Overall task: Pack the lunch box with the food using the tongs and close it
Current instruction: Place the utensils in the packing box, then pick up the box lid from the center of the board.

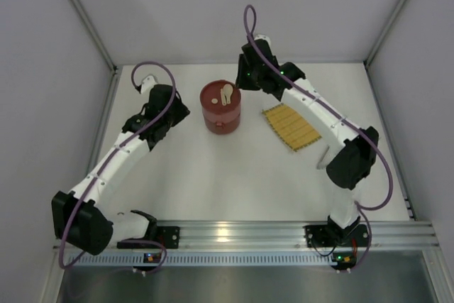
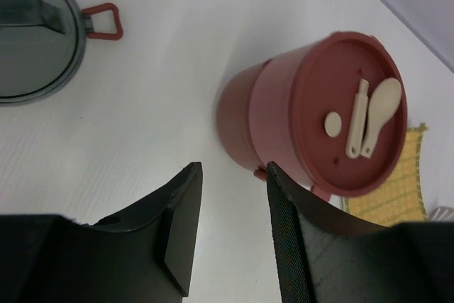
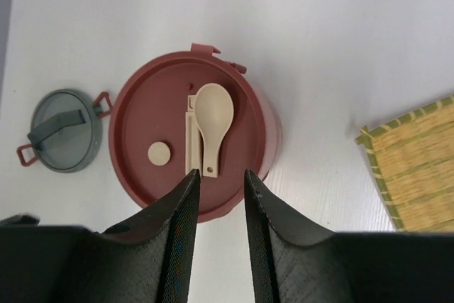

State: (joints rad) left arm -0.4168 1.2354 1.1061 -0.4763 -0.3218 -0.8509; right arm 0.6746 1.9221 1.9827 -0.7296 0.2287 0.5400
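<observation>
The dark-red lunch box [image 1: 220, 108] stands stacked at mid-table with its lid on. A beige stick, a beige spoon and a small beige disc lie on the lid [image 3: 156, 111]. My left gripper [image 2: 234, 168] is open and empty, raised beside the box's left side [image 2: 262, 104]. My right gripper [image 3: 221, 174] hovers over the lid's edge, open with nothing between its fingers. A thin silver strip of the tongs [image 1: 322, 156] shows by the mat's near corner, partly under the right arm. No food shows in any view.
The yellow woven mat [image 1: 291, 127] lies right of the box. A grey round lid with red side loops [image 3: 62, 130] rests on the table left of the box, under my left arm in the top view. White walls enclose the table.
</observation>
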